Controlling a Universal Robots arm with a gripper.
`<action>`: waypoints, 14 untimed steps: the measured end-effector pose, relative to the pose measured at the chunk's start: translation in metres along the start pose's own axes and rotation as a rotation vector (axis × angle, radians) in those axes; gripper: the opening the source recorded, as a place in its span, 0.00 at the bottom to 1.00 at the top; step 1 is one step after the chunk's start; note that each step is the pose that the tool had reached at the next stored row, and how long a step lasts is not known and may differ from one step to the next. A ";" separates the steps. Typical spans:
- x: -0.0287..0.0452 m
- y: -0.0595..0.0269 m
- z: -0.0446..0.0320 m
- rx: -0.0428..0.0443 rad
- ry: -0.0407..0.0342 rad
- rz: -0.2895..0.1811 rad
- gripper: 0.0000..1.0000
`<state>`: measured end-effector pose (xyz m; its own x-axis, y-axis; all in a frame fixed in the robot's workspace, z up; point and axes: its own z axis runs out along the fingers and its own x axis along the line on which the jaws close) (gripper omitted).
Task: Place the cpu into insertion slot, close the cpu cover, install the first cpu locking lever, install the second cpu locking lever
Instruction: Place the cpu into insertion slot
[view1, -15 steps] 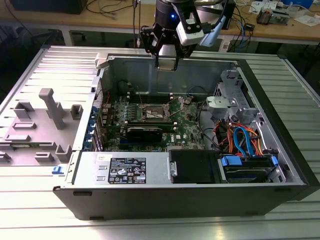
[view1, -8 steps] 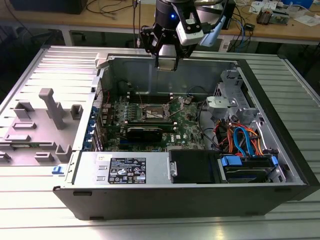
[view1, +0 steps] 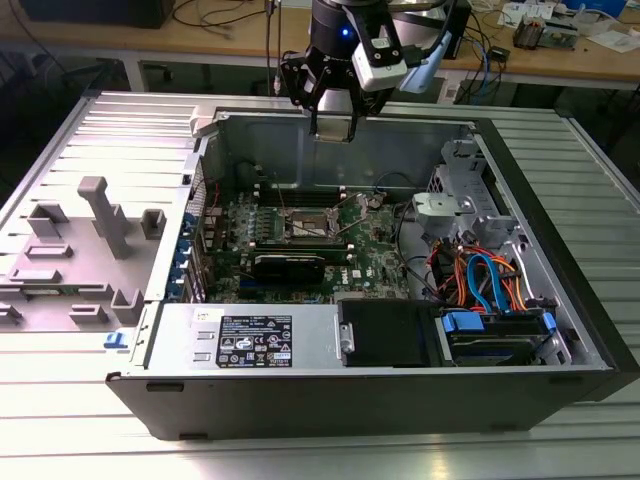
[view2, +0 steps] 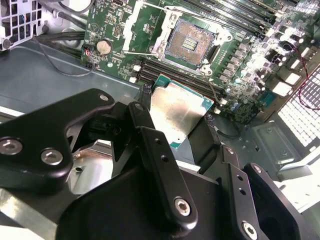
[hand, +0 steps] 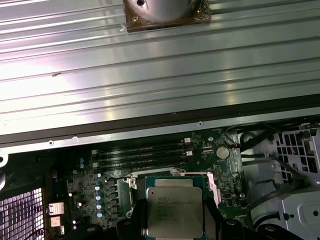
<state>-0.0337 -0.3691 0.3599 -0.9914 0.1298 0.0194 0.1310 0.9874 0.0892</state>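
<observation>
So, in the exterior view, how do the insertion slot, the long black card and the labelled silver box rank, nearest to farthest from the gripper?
1. The insertion slot, mid-board, nearest the gripper holding the cpu.
2. The long black card, next toward the camera.
3. The labelled silver box, at the case's near wall.

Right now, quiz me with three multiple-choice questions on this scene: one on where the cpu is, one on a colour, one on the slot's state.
1. Where is the cpu?
A lying flat on the board
B between the fingers, above the board
C seated in the slot

2. What colour is the board?
A green
B red
C white

3. The slot is:
A filled
B covered
C open and empty

Answers:
1. B, the fingers clamp the cpu clear of the board.
2. A, it shows green in both wrist views.
3. C, the slot's bare contacts show in the second wrist view.
</observation>
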 end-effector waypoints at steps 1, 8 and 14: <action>0.0000 0.0000 0.0000 0.0000 -0.0001 0.000 0.55; 0.0000 0.0000 0.0000 -0.0001 -0.0005 0.005 0.55; 0.0000 0.0000 0.0000 -0.0002 -0.0009 0.009 0.55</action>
<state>-0.0337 -0.3691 0.3599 -0.9901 0.1390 0.0193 0.1402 0.9861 0.0892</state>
